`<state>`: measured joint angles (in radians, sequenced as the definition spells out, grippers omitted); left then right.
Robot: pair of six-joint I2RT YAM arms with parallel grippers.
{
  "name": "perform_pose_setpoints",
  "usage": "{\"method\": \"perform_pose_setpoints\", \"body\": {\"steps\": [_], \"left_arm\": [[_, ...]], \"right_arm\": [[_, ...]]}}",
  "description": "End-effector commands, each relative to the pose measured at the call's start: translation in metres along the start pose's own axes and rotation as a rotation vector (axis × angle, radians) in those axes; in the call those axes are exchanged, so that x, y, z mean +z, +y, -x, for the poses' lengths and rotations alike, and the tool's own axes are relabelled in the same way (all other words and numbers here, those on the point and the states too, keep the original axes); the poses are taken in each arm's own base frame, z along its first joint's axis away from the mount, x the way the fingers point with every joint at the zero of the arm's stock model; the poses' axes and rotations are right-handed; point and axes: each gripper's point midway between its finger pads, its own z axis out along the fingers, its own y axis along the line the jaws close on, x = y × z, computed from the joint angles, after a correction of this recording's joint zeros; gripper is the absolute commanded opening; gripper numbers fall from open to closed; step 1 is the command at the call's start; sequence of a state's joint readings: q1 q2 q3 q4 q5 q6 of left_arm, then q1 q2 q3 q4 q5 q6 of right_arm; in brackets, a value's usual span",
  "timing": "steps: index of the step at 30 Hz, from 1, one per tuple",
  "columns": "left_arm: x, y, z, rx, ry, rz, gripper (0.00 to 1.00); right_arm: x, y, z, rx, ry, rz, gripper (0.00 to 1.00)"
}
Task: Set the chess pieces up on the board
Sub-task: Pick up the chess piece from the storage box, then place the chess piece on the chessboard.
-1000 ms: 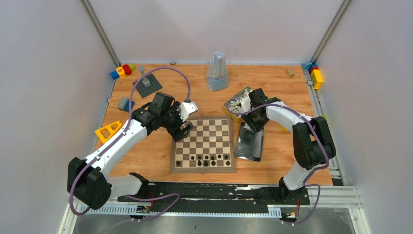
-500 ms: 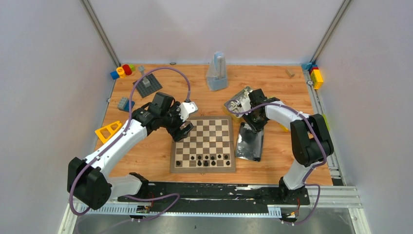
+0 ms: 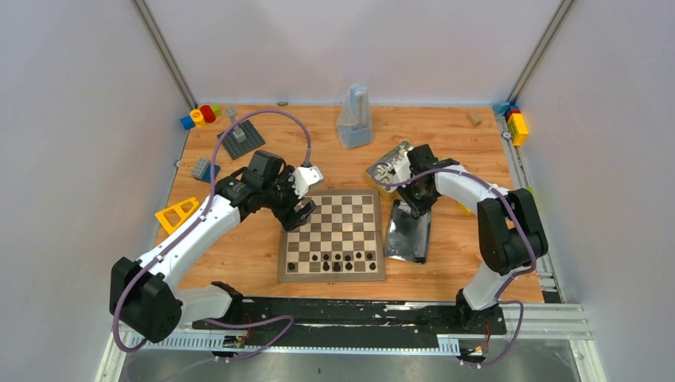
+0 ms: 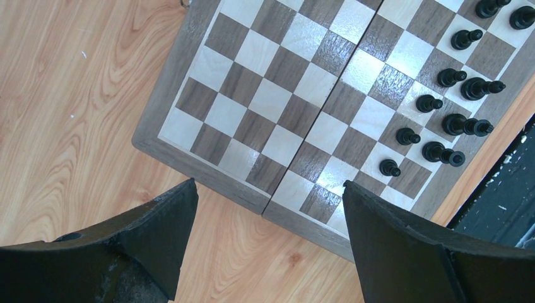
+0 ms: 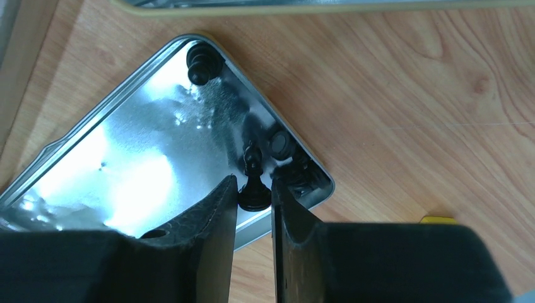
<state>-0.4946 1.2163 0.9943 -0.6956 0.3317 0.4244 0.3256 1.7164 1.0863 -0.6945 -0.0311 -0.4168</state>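
Right fingers (image 5: 208, 240) pinch black piece (image 5: 253, 189) in tin (image 5: 126, 158) corner; left gripper (image 4: 268, 186) agape over board (image 4: 252, 113).

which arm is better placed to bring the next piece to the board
Right. The right jaws grip a black piece in the tin, ready to lift; the left jaws hang open, empty, over the board.

Right hand (image 5: 252, 182) tighter on black piece (image 5: 253, 197).

i get bright, even overhead light in the top view, shadows soft. on the right wrist the tin (image 5: 126, 167) flares white at 9 o'clock, foreground dark and blurred. left wrist: the board (image 4: 265, 101) gleams at 2 o'clock.
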Motion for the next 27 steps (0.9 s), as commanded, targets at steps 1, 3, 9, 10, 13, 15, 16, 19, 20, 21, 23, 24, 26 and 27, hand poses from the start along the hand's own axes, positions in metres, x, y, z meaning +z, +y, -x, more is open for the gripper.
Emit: {"method": "perform_pose_setpoints", "body": {"steps": [1, 3, 9, 10, 13, 15, 16, 19, 20, 21, 23, 24, 26, 27], "left_arm": [[-0.015, 0.004, 0.025, 0.008, -0.087, 0.026, 0.93], [-0.016, 0.004, 0.029, 0.001, -0.099, 0.022, 0.93], [-0.015, 0.0, 0.051, -0.033, -0.175, -0.016, 0.93], [-0.016, -0.001, 0.055, -0.038, -0.188, -0.027, 0.92], [-0.018, -0.013, 0.081, -0.065, -0.265, -0.123, 0.92], [-0.02, -0.022, 0.098, -0.093, -0.304, -0.204, 0.92], [-0.022, -0.029, 0.105, -0.102, -0.323, -0.256, 0.91], [-0.021, -0.035, 0.131, -0.176, -0.352, -0.363, 0.9], [-0.023, -0.04, 0.137, -0.207, -0.359, -0.407, 0.89], [-0.021, -0.039, 0.145, -0.219, -0.369, -0.427, 0.88], [-0.018, -0.041, 0.156, -0.269, -0.377, -0.486, 0.86], [-0.021, -0.044, 0.163, -0.3, -0.381, -0.522, 0.85], [-0.012, -0.043, 0.17, -0.351, -0.374, -0.572, 0.83], [-0.01, -0.044, 0.172, -0.365, -0.371, -0.586, 0.83]], "right_arm": [[-0.031, 0.0, 0.019, -0.014, -0.106, 0.009, 0.09], [-0.042, 0.006, 0.021, -0.034, -0.139, 0.034, 0.09], [-0.073, 0.037, 0.031, -0.099, -0.265, 0.177, 0.06], [-0.081, 0.047, 0.037, -0.117, -0.31, 0.231, 0.06], [-0.112, 0.075, 0.056, -0.175, -0.447, 0.363, 0.06], [-0.132, 0.091, 0.07, -0.219, -0.521, 0.426, 0.05], [-0.14, 0.098, 0.076, -0.237, -0.551, 0.451, 0.05], [-0.161, 0.118, 0.091, -0.281, -0.615, 0.525, 0.05], [-0.166, 0.123, 0.095, -0.288, -0.627, 0.55, 0.05], [-0.17, 0.127, 0.099, -0.294, -0.64, 0.569, 0.05], [-0.178, 0.134, 0.106, -0.302, -0.662, 0.596, 0.04], [-0.18, 0.137, 0.109, -0.307, -0.67, 0.599, 0.04], [-0.185, 0.142, 0.114, -0.32, -0.686, 0.602, 0.04], [-0.186, 0.144, 0.115, -0.325, -0.69, 0.604, 0.04]]}}
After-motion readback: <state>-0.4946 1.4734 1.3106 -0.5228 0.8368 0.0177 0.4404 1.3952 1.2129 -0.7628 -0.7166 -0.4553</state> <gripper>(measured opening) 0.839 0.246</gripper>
